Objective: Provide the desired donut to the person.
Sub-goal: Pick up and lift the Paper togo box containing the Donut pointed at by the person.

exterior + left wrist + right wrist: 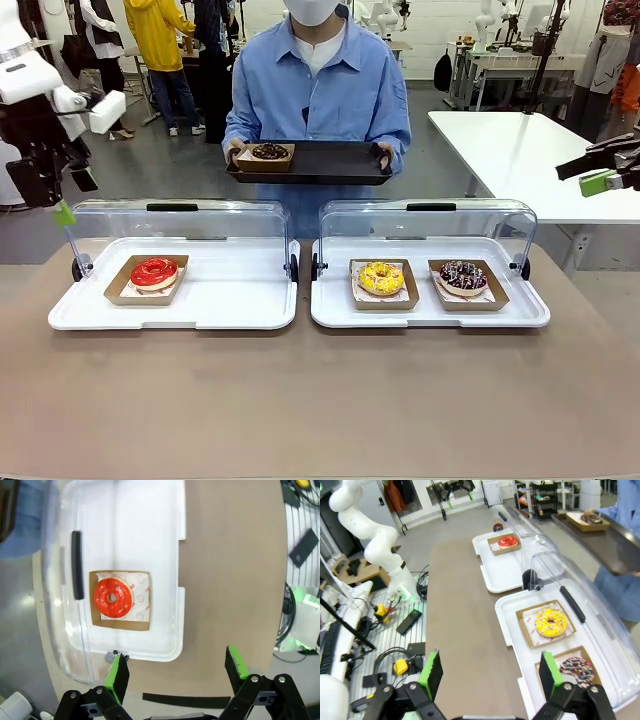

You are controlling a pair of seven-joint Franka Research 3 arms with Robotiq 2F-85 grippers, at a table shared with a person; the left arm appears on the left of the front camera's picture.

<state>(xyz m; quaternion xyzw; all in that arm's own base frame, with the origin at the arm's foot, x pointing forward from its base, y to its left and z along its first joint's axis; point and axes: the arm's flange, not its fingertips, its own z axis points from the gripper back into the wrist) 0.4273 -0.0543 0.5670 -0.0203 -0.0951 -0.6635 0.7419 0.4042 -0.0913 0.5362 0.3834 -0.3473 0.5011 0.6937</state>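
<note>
Left gripper (175,656) and right gripper (490,655) gape empty — clear lids (180,215) stand raised behind 3 donuts (154,271).

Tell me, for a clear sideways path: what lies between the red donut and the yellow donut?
Front view: bare floor of the left tray, the right tray's rim, a sliver of table between.

Front cam: fixed, robot side, faces across tabletop (320,400) toward person (318,90), mid range. Left wrist cam: high, straight down over red donut (113,598). Right wrist cam: high, oblique along tabletop. All three share red donut.
</note>
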